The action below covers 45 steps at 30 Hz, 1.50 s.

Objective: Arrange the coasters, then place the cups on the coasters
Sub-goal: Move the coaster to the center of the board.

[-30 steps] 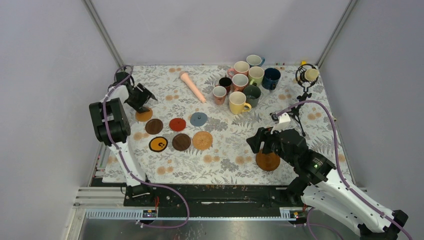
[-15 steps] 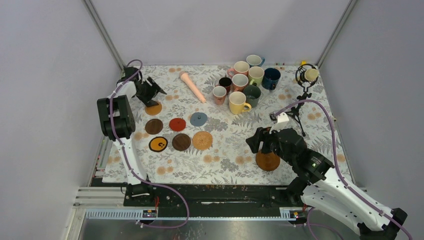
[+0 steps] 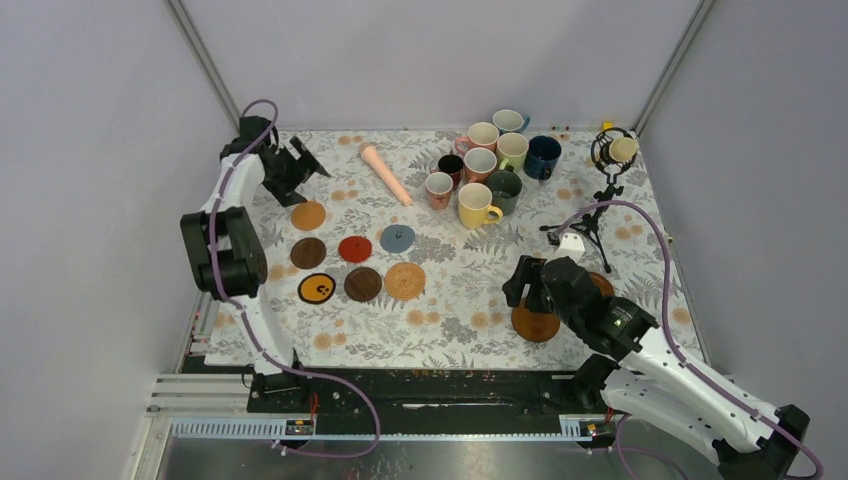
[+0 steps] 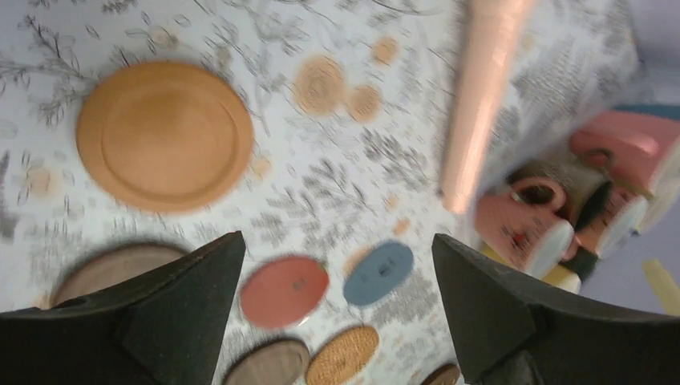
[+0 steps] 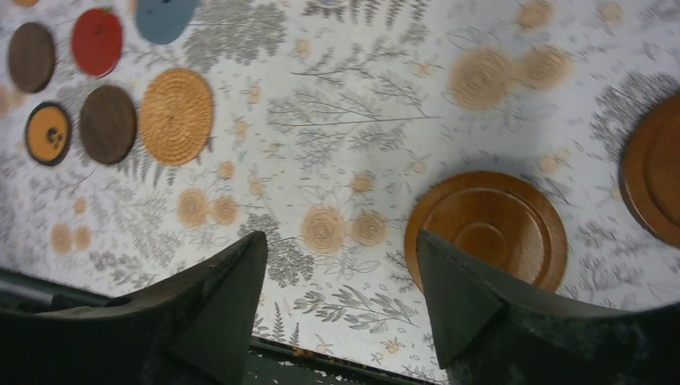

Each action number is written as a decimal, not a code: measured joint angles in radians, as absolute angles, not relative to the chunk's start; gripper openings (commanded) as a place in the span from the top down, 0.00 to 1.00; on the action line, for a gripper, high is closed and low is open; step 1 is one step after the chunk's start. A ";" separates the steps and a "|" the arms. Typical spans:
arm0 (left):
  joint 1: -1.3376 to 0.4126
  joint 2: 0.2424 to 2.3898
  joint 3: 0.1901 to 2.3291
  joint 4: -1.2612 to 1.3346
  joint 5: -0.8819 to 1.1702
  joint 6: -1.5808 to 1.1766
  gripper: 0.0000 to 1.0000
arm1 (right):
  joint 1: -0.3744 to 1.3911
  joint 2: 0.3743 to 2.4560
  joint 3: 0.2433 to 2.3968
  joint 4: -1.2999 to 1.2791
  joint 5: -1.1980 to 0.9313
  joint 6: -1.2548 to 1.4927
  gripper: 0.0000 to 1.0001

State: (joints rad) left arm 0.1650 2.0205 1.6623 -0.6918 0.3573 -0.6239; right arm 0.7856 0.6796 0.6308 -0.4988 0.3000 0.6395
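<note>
We see handled ceramic mugs (image 3: 480, 163) clustered just right of the long pink tapered stick (image 3: 385, 172) — we judge them heavy, slick, breakable, best pinched by a rim wall. The orange wooden disc coaster (image 4: 164, 135) lies left of the stick, thin and stiff; we would take its edge. The left gripper (image 4: 335, 241) and right gripper (image 5: 338, 237) gape empty.

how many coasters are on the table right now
9. Orange coaster far left; nearer, a cluster of six: brown, red, grey-blue, black-and-yellow, second brown, woven; near right, a wooden coaster and another mostly hidden.
</note>
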 measured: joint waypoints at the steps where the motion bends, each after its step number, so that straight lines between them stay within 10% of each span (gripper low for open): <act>1: 0.157 1.968 1.662 -0.718 0.344 -0.613 0.01 | 0.786 0.682 0.631 -0.529 0.323 0.668 0.19; 15: -0.274 1.191 1.270 -0.758 0.228 -0.496 0.01 | 0.784 0.894 0.565 -0.594 0.445 0.820 0.32; 33: -0.216 0.877 0.960 -0.752 0.044 -0.464 0.01 | 0.782 1.222 0.573 -0.426 0.269 0.685 0.77; 45: -0.209 0.883 0.933 -0.739 0.016 -0.452 0.01 | 0.881 1.303 0.590 -0.244 0.044 0.676 0.81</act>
State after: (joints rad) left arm -0.2092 0.8833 0.9329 -0.7391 0.0162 -0.4522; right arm 0.8806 1.3033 0.5900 -0.2440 0.0444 0.6758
